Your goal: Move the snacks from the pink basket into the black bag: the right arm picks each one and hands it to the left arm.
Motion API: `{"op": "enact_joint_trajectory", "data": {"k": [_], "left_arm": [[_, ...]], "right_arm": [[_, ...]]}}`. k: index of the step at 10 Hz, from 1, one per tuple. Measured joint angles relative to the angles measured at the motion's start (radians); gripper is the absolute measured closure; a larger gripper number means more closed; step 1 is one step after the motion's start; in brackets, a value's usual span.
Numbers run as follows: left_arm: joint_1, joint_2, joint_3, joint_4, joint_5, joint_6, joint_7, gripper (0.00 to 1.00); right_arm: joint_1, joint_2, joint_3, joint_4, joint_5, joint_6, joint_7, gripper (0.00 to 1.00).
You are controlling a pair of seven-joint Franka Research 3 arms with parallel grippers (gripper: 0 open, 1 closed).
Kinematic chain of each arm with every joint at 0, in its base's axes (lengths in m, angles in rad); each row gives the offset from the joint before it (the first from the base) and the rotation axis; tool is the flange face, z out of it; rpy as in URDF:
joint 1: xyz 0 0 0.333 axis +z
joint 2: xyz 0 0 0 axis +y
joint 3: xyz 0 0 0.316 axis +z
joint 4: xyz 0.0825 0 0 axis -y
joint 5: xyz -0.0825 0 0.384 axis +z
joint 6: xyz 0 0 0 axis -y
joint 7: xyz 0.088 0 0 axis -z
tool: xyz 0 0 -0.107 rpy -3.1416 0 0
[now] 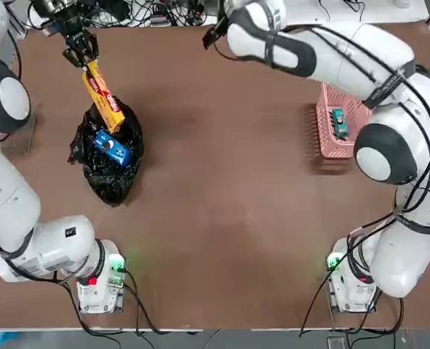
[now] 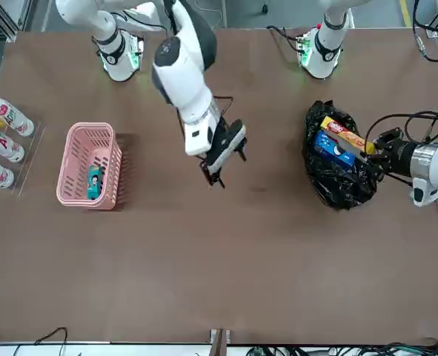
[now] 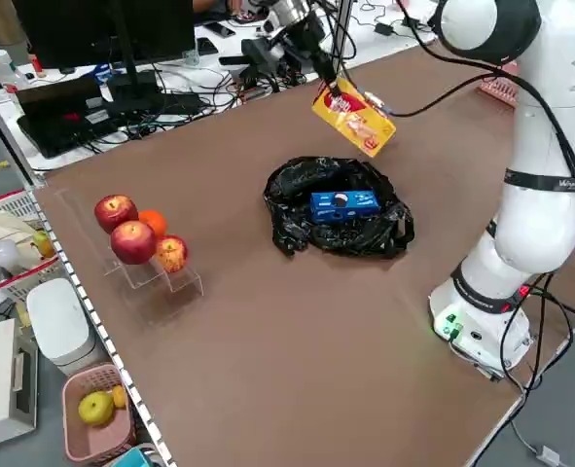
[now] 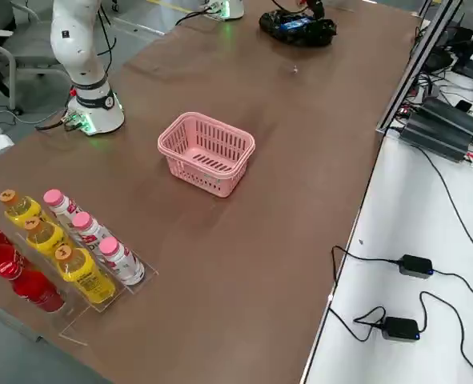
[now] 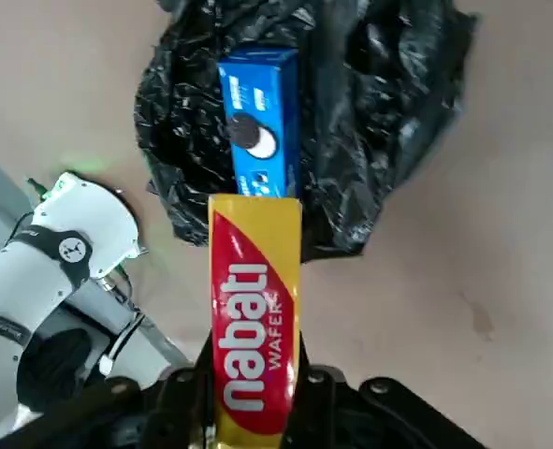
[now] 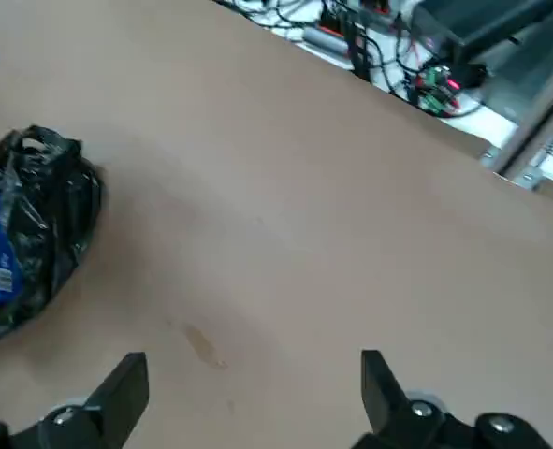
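Note:
My left gripper [image 1: 80, 49] is shut on the flat yellow-orange snack [image 1: 102, 97], holding it slanted over the far rim of the black bag [image 1: 110, 174]. The same packet shows in the left wrist view [image 5: 253, 327] between the fingers, its free end above the bag [image 5: 379, 112]. A blue snack [image 1: 113, 147] lies inside the bag. The small teal snack [image 1: 339, 121] lies in the pink basket [image 1: 329, 145] at the right. My right gripper [image 2: 222, 152] hangs open and empty over the middle of the table, far side, its fingers [image 6: 117, 393] spread wide.
Bottles [image 2: 0, 141] stand in a clear rack beside the basket. Apples and an orange fruit [image 3: 136, 233] sit on a stand at the left edge. Cables and electronics [image 1: 149, 11] line the far edge. Bare brown table [image 1: 229, 189] stretches between bag and basket.

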Motion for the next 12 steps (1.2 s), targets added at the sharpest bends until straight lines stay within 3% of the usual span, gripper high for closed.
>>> {"op": "enact_joint_trajectory", "data": {"k": [3,7,10,12], "left_arm": [[0.065,0.001,-0.002,-0.089,-0.004,0.002,0.018,0.70],[0.171,0.006,-0.002,-0.189,-0.052,0.068,0.028,0.70],[0.165,0.010,-0.009,-0.286,-0.052,0.164,0.029,0.71],[0.186,0.010,-0.008,-0.315,-0.052,0.204,0.050,0.71]], "right_arm": [[-0.116,-0.092,-0.002,-0.104,0.001,-0.080,-0.038,0.00],[-0.266,-0.279,-0.007,-0.405,0.001,-0.083,-0.044,0.00],[-0.409,-0.414,-0.009,-0.639,0.001,-0.083,-0.070,0.00],[-0.538,-0.455,-0.009,-0.734,0.000,-0.078,-0.191,0.00]]}}
